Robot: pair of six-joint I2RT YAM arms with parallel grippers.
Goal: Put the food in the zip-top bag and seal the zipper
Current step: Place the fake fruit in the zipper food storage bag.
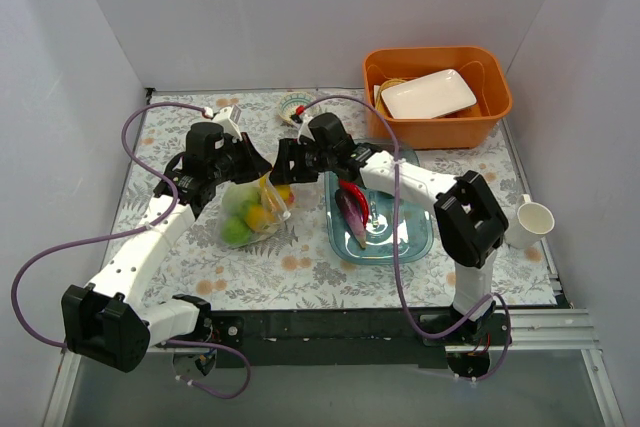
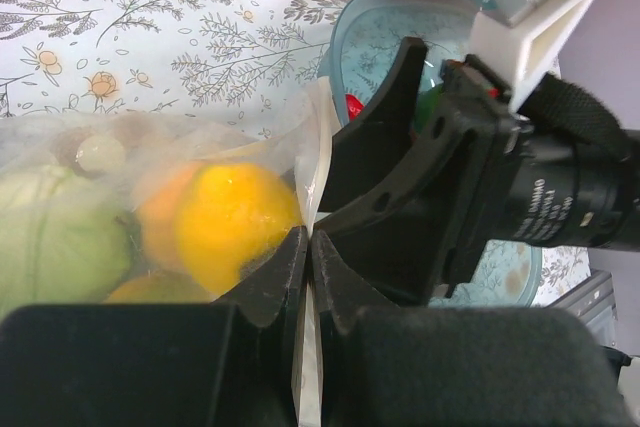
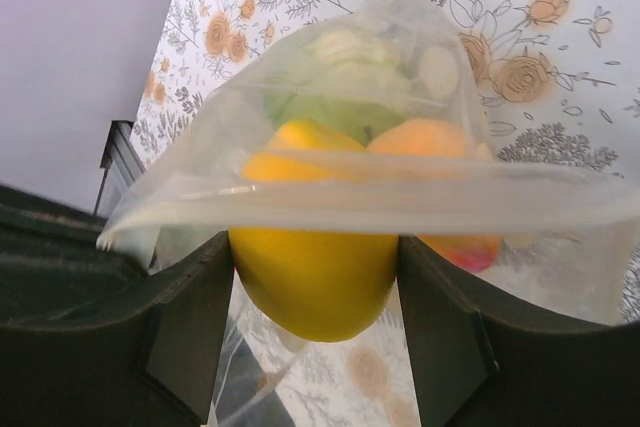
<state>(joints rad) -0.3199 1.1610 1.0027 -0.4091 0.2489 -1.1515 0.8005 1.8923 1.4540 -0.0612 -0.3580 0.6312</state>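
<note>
Right gripper (image 3: 316, 257) just beside left gripper (image 2: 310, 247)

**White panels boxing in a flowered table**

A plain white back wall panel (image 1: 300, 7) is standing behind the table (image 1: 300, 277), and a white left side panel (image 1: 50, 97) and white right side panel (image 1: 600, 97) are closing it in. A pale cloth printed with grey sprigs and orange flowers (image 1: 535, 162) is covering the table top. A black bar (image 1: 330, 327) is running along the near edge, with a silver metal rail (image 1: 560, 329) lying just beside its right end. Soft, even light is falling across everything, casting only faint shadows. Below the near edge a dull grey-green surface (image 1: 350, 402) is showing, too blurred to name.
</note>
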